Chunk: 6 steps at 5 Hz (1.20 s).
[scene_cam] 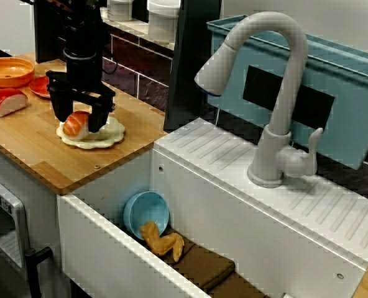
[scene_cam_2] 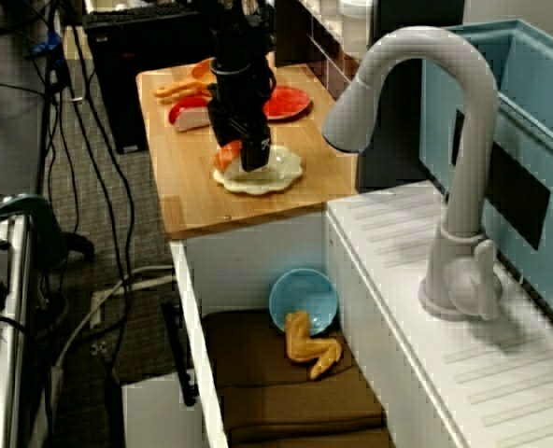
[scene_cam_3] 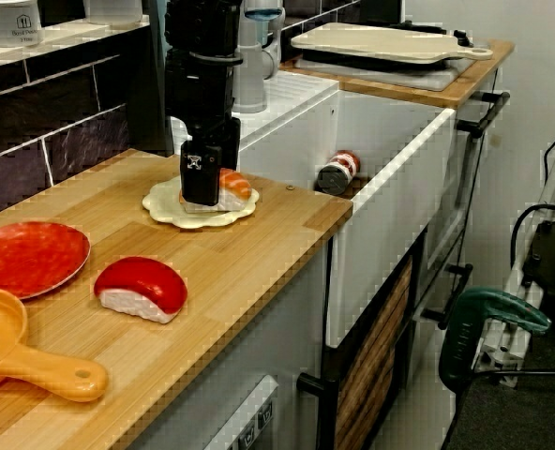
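Straddling the salmon sushi (scene_cam: pixel 76 123) atop the scalloped plate (scene_cam: pixel 112 133), the gripper (scene_cam: pixel 79 123) brackets its sides with both fingers (scene_cam: pixel 99 115), though whether they clamp it cannot be told.

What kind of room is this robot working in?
Most likely a play kitchen: a white sink with a tall grey curved faucet, a wooden countertop, and a toy salmon sushi piece on a cream scalloped plate.

The gripper (scene_cam_2: pixel 244 154) is seen over the cream plate (scene_cam_2: pixel 283 172) near the counter's (scene_cam_2: pixel 192 201) sink-side edge, an orange sushi piece (scene_cam_2: pixel 224 156) at its fingers.
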### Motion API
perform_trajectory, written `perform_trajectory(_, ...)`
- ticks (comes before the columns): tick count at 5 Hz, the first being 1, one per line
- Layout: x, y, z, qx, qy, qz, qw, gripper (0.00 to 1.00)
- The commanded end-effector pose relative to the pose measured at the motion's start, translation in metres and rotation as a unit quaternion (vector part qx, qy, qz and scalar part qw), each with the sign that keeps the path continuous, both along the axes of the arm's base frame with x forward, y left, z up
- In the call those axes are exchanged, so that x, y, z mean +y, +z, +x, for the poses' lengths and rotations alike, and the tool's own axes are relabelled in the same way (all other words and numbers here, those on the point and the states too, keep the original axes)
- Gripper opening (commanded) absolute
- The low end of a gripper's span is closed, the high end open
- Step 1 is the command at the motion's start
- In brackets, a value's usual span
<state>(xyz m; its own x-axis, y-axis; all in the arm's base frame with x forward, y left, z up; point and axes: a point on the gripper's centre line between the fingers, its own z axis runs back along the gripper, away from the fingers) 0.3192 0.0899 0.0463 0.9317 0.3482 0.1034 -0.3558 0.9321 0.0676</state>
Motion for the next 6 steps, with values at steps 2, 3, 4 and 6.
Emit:
perform_trajectory(2,0.007,0.012,0.008,-0.022,0.002,0.006,0.9997,1.0)
perform_trajectory(3,0.007,0.012,0.008,-0.022,0.002,0.006,0.9997,1.0)
perform_trajectory(4,0.016,0.01,0.019,-0.006,0.013,-0.004,0.9999,1.0)
perform_trajectory(6,0.022,0.021,0.007,-0.034,0.046,-0.004,0.9984,0.98)
